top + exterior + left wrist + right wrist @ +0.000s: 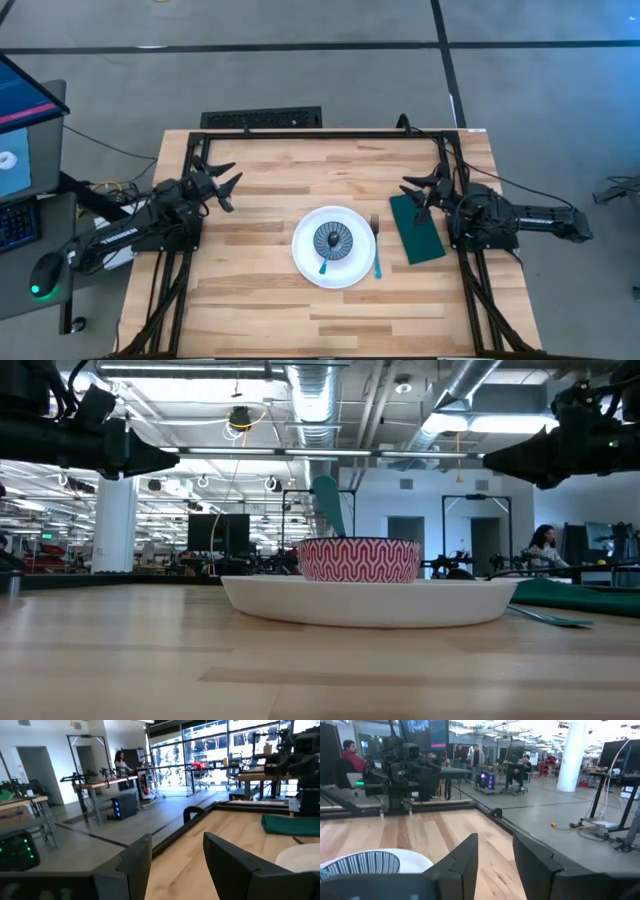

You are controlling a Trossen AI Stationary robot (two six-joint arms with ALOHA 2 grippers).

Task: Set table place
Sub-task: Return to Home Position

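Note:
A white round plate [335, 247] lies mid-table on the light wooden tabletop [260, 300]. A small patterned bowl [333, 240] stands in it, and a turquoise-handled spoon [325, 262] leans in the bowl. A turquoise-handled fork [377, 250] lies just right of the plate. A dark green cloth [416, 229] lies flat right of the fork. My left gripper [228, 183] is open and empty above the table's left side. My right gripper [415, 190] is open and empty above the cloth's far end.
A black metal frame [320, 134] runs along the table's far edge and sides. The near half of the tabletop is bare wood. People sit and stand in the room beyond the table in the right wrist view [350, 755].

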